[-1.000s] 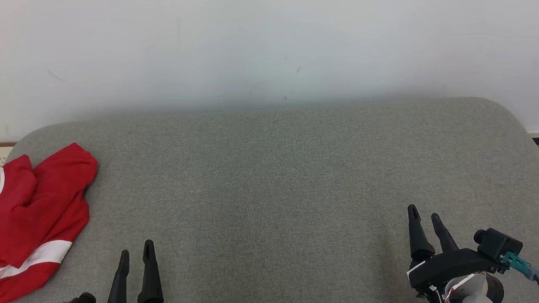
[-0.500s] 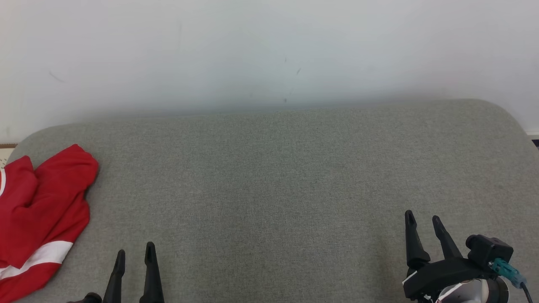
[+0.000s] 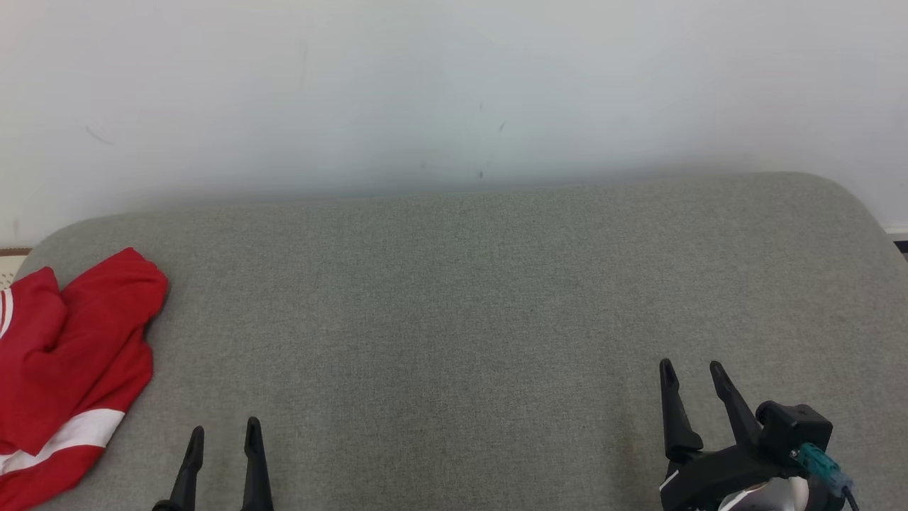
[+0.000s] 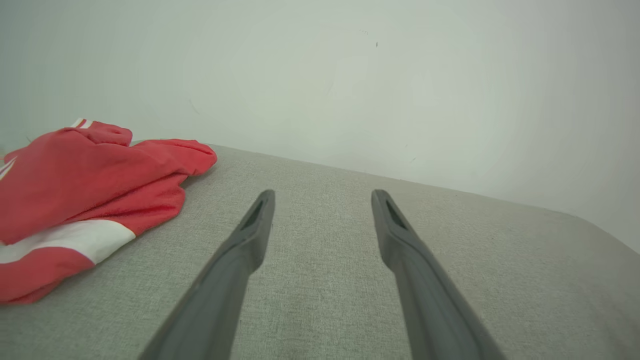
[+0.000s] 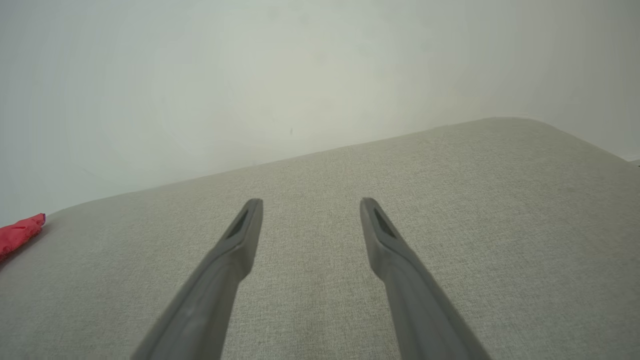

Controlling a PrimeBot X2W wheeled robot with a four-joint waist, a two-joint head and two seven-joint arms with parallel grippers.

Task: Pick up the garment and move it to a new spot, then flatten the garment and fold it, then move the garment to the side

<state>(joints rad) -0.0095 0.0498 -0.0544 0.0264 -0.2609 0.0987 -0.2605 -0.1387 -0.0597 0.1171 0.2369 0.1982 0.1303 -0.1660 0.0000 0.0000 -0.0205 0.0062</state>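
A red garment (image 3: 67,355) with a white stripe lies bunched at the far left end of the grey upholstered surface (image 3: 454,298), partly cut off by the head view's left edge. The left wrist view has the same garment (image 4: 85,195) at its left, and a red corner of the garment (image 5: 20,232) peeks into the right wrist view. My left gripper (image 3: 223,429) is open and empty at the lower left, a little to the right of the cloth. At the lower right my right gripper (image 3: 688,367) stands open with nothing between its fingers, far from the garment.
A pale wall (image 3: 454,92) rises directly behind the grey surface. The surface's rounded corners show at the far left and far right, with a strip of floor (image 3: 895,234) past the right corner.
Both grippers have drawn back toward the bottom edge of the head view, the right one also shifting left. The head camera has tipped slightly, so the scene sits lower. The garment stays put.
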